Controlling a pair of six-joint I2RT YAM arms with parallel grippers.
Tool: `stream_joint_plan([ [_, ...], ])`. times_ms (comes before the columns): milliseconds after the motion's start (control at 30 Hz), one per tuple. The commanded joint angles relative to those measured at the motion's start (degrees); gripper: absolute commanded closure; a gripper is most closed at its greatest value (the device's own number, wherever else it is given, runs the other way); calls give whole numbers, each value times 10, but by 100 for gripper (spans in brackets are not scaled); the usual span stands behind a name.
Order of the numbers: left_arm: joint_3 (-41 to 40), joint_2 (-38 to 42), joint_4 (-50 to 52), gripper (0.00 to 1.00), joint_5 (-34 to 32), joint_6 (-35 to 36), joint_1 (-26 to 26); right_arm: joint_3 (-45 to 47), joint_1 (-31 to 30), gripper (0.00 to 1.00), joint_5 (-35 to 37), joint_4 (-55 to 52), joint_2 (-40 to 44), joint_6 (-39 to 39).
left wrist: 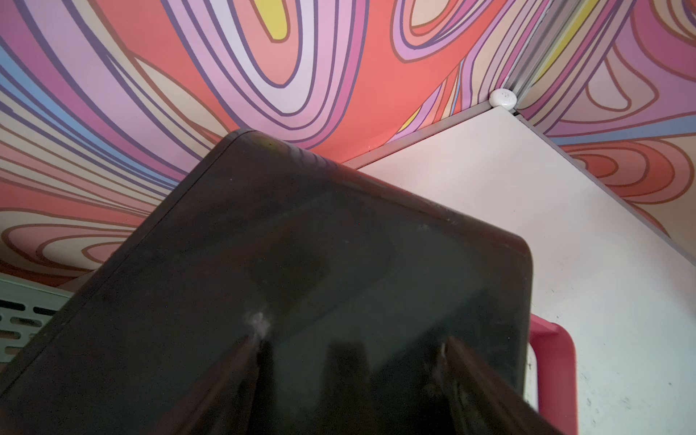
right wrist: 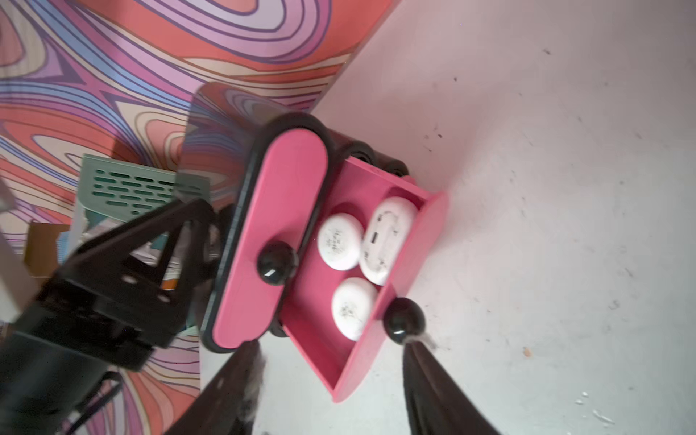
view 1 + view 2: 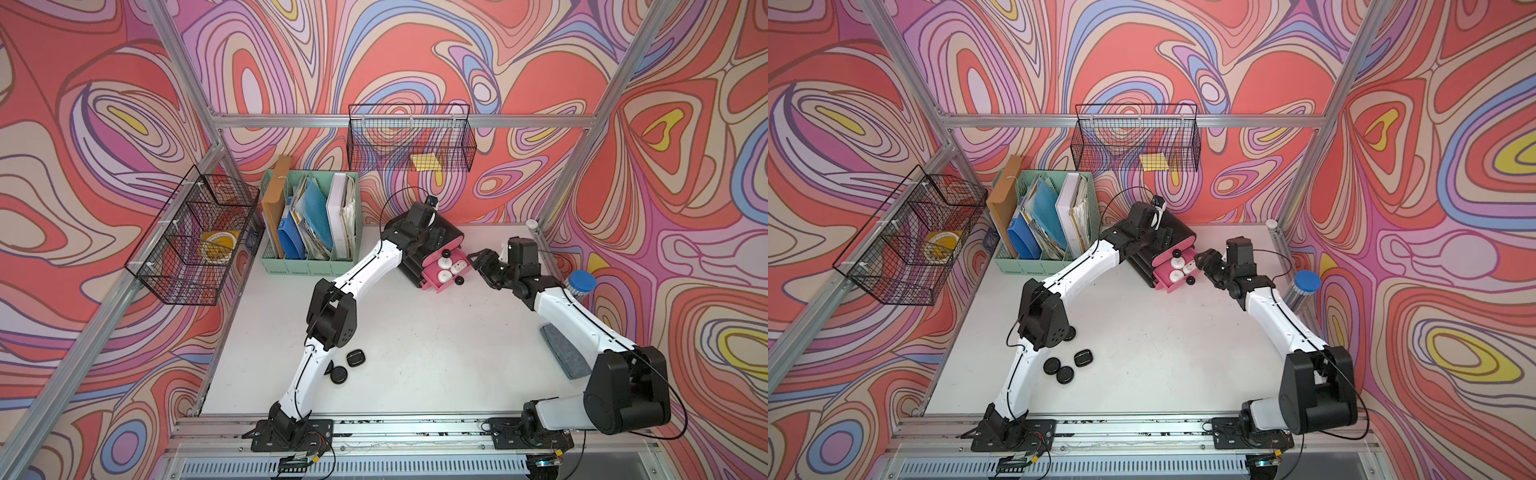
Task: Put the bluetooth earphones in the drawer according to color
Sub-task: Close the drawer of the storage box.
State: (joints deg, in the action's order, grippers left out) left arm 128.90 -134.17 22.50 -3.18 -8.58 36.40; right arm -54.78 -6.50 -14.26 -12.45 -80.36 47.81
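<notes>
The drawer cabinet (image 3: 448,232) is black with pink fronts and stands at the back of the table. One drawer (image 2: 352,361) is pulled out, and three white earphone cases (image 2: 340,241) lie inside it. My left gripper (image 1: 352,339) is open, its fingertips resting on the cabinet's black top (image 1: 301,244). My right gripper (image 2: 331,342) is open just in front of the pulled-out drawer, clear of its black knob (image 2: 403,320). Several black earphone cases (image 3: 1065,375) lie on the table beside the left arm, one partly hidden behind it.
A mint-green file organizer (image 3: 309,220) stands left of the cabinet. Wire baskets hang on the left wall (image 3: 195,241) and the back wall (image 3: 409,139). A blue-lidded jar (image 3: 582,284) and a grey pad (image 3: 565,351) sit along the right edge.
</notes>
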Motion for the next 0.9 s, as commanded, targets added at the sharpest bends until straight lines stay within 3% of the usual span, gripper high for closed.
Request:
stream_joint_plan([
  [0, -41, -39, 147, 19, 21, -28, 4, 54, 5, 48, 6, 22, 24, -40],
  [167, -41, -41, 145, 19, 22, -29, 4, 65, 5, 59, -58, 86, -28, -30],
  [433, -38, -46, 145, 19, 21, -30, 3, 23, 5, 63, -161, 233, -153, 49],
  [733, -37, -48, 144, 19, 26, -34, 3, -16, 5, 69, -183, 319, -221, 110],
  [867, -37, -46, 146, 19, 27, -35, 3, -18, 5, 80, -209, 407, -278, 165],
])
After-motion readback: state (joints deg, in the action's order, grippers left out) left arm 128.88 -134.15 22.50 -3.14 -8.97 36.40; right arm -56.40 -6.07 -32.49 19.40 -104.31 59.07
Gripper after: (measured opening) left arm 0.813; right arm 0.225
